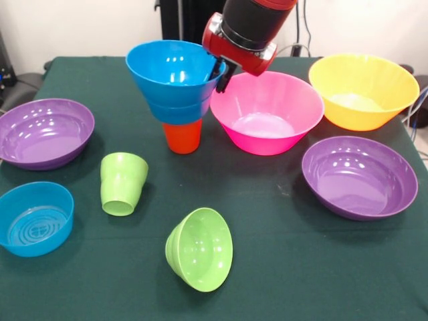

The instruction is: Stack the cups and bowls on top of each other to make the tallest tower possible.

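The tower stands at the back centre: an orange cup (182,137) as base with two blue bowls (170,93) nested upright on it, widening upward. My gripper (223,75) hangs from above at the right rim of the top blue bowl, between it and the large pink bowl (267,100). It holds the rim. The lime green ridged cup (123,182) sits left of centre, narrow end toward the camera. The small lime green bowl (200,249) lies on its side at the front.
A yellow-orange bowl (364,90) stands at the back right. One purple bowl (43,132) is at the left and another (359,176) at the right. A third blue bowl (35,218) sits at the front left. The tablecloth (281,267) is dark green.
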Available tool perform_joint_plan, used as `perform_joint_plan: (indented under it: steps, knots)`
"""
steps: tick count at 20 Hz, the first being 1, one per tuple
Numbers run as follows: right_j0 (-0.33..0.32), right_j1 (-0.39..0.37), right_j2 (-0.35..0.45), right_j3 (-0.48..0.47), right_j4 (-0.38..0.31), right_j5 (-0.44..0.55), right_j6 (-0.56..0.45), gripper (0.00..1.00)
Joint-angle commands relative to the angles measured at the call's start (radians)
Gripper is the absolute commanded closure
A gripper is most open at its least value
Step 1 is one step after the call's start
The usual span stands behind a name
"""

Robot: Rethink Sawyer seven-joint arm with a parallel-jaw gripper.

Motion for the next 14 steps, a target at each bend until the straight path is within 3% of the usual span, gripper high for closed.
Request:
perform_joint_plan:
  steps: [1,14]
  knots:
    - [-0.027,-0.004,0.144,0.071,0.042,-0.079,0.081,1.0]
    - [0.001,-0.048,0.121,0.173,0.024,-0.12,0.097,1.0]
